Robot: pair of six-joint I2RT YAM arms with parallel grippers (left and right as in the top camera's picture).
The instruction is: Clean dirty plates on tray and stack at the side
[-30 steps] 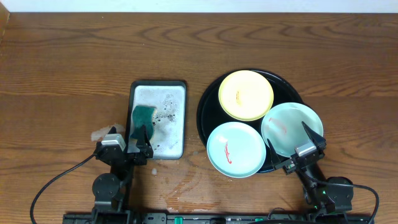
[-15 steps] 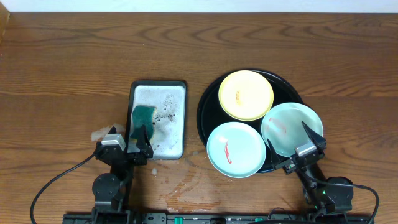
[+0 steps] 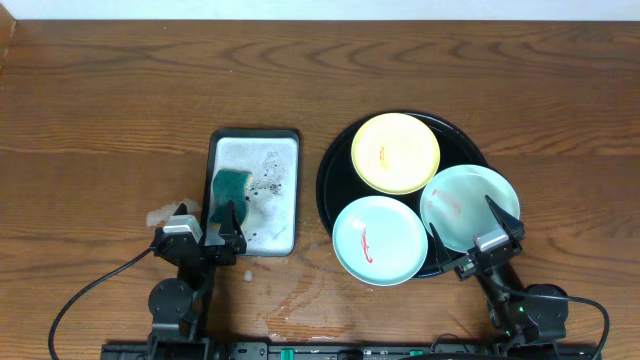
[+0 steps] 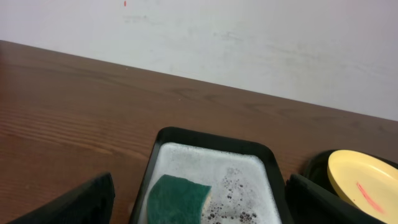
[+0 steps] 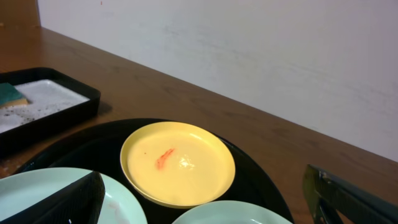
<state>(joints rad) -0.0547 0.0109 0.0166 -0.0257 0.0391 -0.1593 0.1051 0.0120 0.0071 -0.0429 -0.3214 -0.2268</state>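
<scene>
The round black tray [image 3: 338,168] holds three plates. The yellow plate [image 3: 395,152] with a red smear is at the back; it also shows in the right wrist view [image 5: 178,163] and the left wrist view [image 4: 367,185]. The light blue plate [image 3: 379,239] with a red smear is at the front left. The pale mint plate [image 3: 466,205] with a faint smear is at the right. My left gripper [image 3: 210,237] is open and empty over the near end of the grey tray. My right gripper [image 3: 472,240] is open and empty at the near edge of the mint plate.
A grey rectangular black-rimmed tray [image 3: 255,148] with suds holds a green sponge [image 3: 230,186], seen also in the left wrist view [image 4: 178,199]. A wet patch [image 3: 300,290] lies on the wooden table near the front. A wall stands behind the table.
</scene>
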